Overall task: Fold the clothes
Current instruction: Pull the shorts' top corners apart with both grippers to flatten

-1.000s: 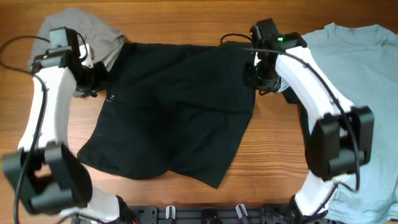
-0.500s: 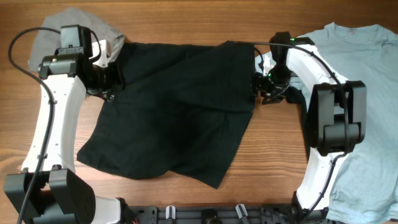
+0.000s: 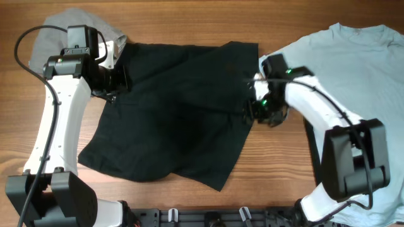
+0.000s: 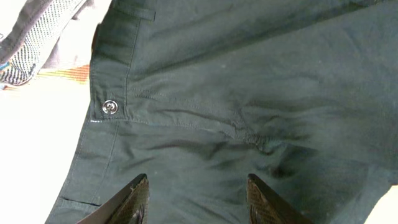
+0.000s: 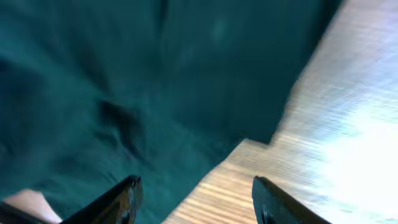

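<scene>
We judge no fold made so far: the large plain black fabric shorts lie spread on the wooden counter beneath our left hand and right hand, both with fingers apart and empty.

White arms, black joints, looping black cables, black grippers

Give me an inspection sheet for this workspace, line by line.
Surface: wooden table, bare wood between the garments.
Job's things: black shorts spread out, rumpled; light blue T-shirt flat at the right; grey garment at the far left, partly hidden by the left arm.
Clutter: nothing seen.
Grippers: left gripper open over the shorts near the waist button; right gripper open over the shorts' edge and bare wood.
Cables: black cable loops off the left arm; second cable runs along the right arm.
Surroundings: black rail at the table's near edge.
</scene>
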Robot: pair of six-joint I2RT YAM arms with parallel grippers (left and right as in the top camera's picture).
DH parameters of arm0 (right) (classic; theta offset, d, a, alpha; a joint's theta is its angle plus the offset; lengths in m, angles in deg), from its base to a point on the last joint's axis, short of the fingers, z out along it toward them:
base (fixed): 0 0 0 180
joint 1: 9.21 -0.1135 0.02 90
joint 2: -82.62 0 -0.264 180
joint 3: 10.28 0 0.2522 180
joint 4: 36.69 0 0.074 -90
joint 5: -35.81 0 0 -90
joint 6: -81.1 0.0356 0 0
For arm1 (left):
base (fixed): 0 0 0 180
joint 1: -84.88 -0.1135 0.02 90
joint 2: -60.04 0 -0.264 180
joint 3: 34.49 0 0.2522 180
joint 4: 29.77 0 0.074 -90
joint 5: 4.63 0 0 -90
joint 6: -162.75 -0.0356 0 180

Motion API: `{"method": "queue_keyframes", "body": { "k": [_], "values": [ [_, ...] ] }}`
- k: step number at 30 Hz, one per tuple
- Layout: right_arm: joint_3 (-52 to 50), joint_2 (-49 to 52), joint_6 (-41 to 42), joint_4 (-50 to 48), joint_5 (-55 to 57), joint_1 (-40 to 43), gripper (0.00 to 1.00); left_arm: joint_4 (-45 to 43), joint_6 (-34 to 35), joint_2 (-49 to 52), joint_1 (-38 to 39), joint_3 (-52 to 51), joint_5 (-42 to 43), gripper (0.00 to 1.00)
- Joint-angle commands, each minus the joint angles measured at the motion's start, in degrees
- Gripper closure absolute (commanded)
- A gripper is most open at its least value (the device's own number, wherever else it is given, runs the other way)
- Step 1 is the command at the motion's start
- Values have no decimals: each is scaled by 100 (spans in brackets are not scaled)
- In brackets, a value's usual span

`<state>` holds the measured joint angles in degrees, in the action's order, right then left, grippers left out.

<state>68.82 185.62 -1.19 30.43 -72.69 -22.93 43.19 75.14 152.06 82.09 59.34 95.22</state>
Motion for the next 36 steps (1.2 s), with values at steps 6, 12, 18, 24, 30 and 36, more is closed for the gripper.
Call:
{"method": "queue_keyframes", "body": {
  "k": [6,12,18,24,30,36],
  "values": [
    [-1119,28,817,-1764,872,-111,27,-4,-72,-4,7,-20,-48,49],
    [-809,-35,579,-1808,1587,68,96,9,-70,-4,7,-20,-48,48],
    [868,-199,-407,-2070,1954,1023,11,-44,-72,-4,7,-20,-48,39],
    [1292,-988,-118,22,796,1040,7,33,-70,-4,7,-243,-70,59],
    [-160,-1054,1244,1021,382,1043,11,-925,-70,271,7,-1255,258,65],
    [-1386,-1054,2188,726,293,1196,11,-1547,-72,1023,9,-1565,415,62]
  ]
}}
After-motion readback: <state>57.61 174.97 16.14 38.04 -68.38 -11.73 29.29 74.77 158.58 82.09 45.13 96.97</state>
